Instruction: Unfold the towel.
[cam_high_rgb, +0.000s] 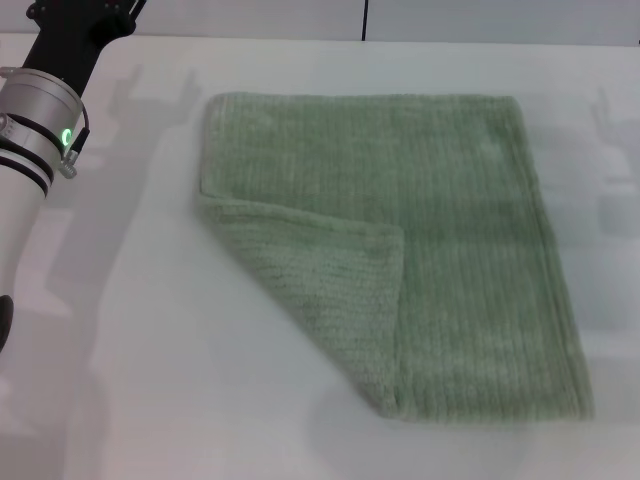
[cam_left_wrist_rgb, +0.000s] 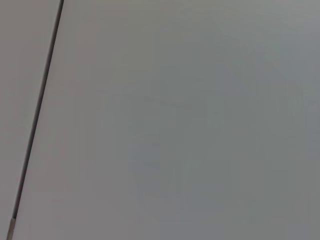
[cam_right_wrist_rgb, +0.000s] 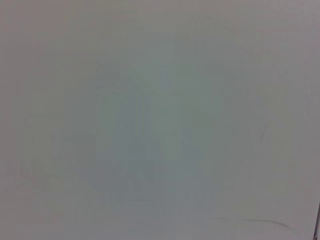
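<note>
The pale sage-green ribbed towel (cam_high_rgb: 440, 230) lies flat on the white table (cam_high_rgb: 150, 380) in the head view, at the middle and right. Its near-left corner is folded over onto the cloth as a triangular flap (cam_high_rgb: 325, 290), with the flap's tip near the towel's middle. My left arm (cam_high_rgb: 40, 130) stands at the far left, well away from the towel's left edge; its gripper is out of the picture. My right arm and gripper are out of view. Both wrist views show only bare white surface.
The table's far edge meets a wall with a dark vertical seam (cam_high_rgb: 365, 20) at the top. A dark line (cam_left_wrist_rgb: 37, 115) crosses the left wrist view.
</note>
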